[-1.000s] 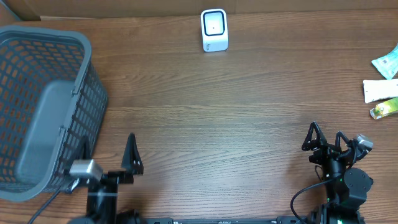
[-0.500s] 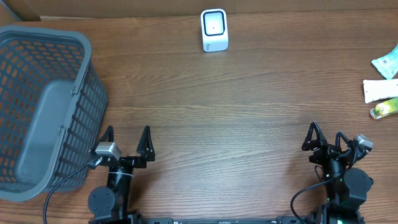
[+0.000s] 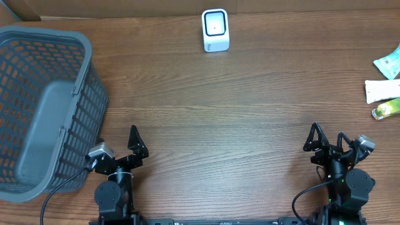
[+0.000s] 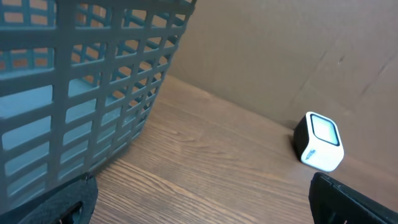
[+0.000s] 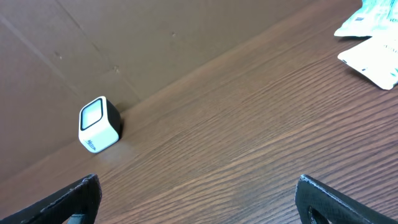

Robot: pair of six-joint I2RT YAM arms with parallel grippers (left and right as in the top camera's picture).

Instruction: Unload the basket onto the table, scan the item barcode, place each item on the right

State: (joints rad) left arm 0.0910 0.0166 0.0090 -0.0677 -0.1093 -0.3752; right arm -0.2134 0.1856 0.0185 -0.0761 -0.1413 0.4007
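Packets (image 3: 384, 87) to scan sit in neither gripper: the left gripper (image 3: 117, 150) and right gripper (image 3: 328, 139), both at the table's (image 3: 237, 112) near edge, hold their jaws wide apart and empty. The green-printed pouch (image 3: 389, 63), white packet (image 3: 381, 92) and yellow-green sachet (image 3: 385, 110) lie at the right edge. The white barcode scanner (image 3: 215, 30) stands mid far edge, and a grey plastic basket (image 3: 87, 94) sits at the left edge.

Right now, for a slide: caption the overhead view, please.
Left tool and right tool open and empty up front; grey basket left, white scanner at back, packets far right.
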